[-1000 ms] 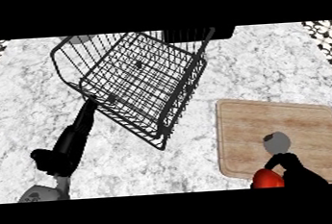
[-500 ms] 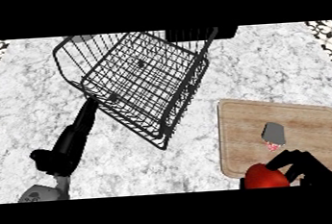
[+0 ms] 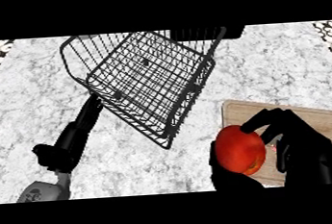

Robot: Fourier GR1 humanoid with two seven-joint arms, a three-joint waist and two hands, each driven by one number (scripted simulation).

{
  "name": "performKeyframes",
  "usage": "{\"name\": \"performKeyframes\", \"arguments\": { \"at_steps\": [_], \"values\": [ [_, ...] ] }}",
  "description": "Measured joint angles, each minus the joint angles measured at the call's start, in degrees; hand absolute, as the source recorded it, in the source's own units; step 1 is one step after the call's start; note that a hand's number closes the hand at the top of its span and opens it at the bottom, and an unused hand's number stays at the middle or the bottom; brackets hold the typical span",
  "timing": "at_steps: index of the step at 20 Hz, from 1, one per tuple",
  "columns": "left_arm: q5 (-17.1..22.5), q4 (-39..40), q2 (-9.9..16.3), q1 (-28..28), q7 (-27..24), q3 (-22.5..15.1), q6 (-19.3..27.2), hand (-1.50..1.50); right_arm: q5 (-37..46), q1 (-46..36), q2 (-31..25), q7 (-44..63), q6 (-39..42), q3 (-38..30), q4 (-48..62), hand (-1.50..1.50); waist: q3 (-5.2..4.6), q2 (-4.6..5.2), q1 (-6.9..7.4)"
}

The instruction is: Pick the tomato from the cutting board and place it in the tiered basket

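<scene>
While gripping the tomato (image 3: 240,149) in the curled fingers (image 3: 263,120) of the right hand (image 3: 302,146), carrying it at the cutting board's (image 3: 319,124) left edge; next needing to go up-left, over the tiered basket (image 3: 149,81) rim.

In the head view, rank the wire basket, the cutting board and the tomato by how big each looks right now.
1. Wire basket, clearly the largest.
2. Cutting board, though the right hand and the view's edge hide much of it.
3. Tomato, smallest; held up nearer the camera in that hand, it looks larger than it is.
</scene>
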Motion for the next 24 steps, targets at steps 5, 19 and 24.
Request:
{"name": "performKeyframes", "arguments": {
  "at_steps": [5, 19, 24],
  "values": [
    [-0.77, 0.13, -0.82, -0.33, -0.62, -0.53, 0.04, 0.0, -3.84, -11.61, 2.78, 0.37, 2.18, -6.18, 8.54, 1.5, -0.02, 0.24, 0.85],
    [-1.95, 0.35, -2.26, -1.71, 0.32, -1.36, -0.35, 0.0, -18.29, -42.61, 4.04, -2.03, 0.37, -22.24, 46.22, 1.5, 0.11, 0.72, 2.62],
    [-2.17, 0.42, -2.36, -1.9, 0.61, -0.91, -0.57, 0.0, -21.95, -49.26, 4.09, -4.74, -4.59, -24.02, 60.35, 1.5, 0.07, 0.86, 2.74]
  ]
}}
